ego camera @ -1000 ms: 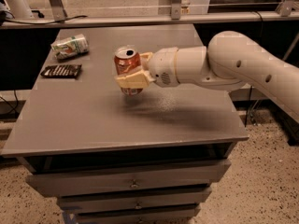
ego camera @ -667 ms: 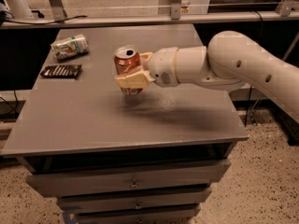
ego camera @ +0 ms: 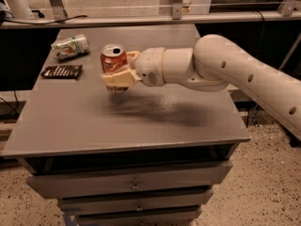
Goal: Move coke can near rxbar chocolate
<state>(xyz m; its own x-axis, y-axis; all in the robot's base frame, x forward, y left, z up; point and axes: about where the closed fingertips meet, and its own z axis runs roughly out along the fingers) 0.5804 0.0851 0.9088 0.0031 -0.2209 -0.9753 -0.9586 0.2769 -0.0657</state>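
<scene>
Coke can (ego camera: 113, 60), one: upright, clasped by our gripper (ego camera: 120, 70), seemingly lifted just off the tabletop (ego camera: 141, 121), right of the rxbar chocolate (ego camera: 61, 71), one. Step, we judge: carrying. Next: travel left, set down beside the bar. Snack packet (ego camera: 70, 46), one.

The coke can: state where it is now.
In the camera view, the coke can is held in the gripper over the left half of the table, right of the rxbar chocolate.

Over the middle of the worktop (ego camera: 141, 131), the gripper (ego camera: 118, 70) clasps the upright coke can (ego camera: 113, 60); the rxbar chocolate (ego camera: 61, 71) lies flat, apart.
</scene>
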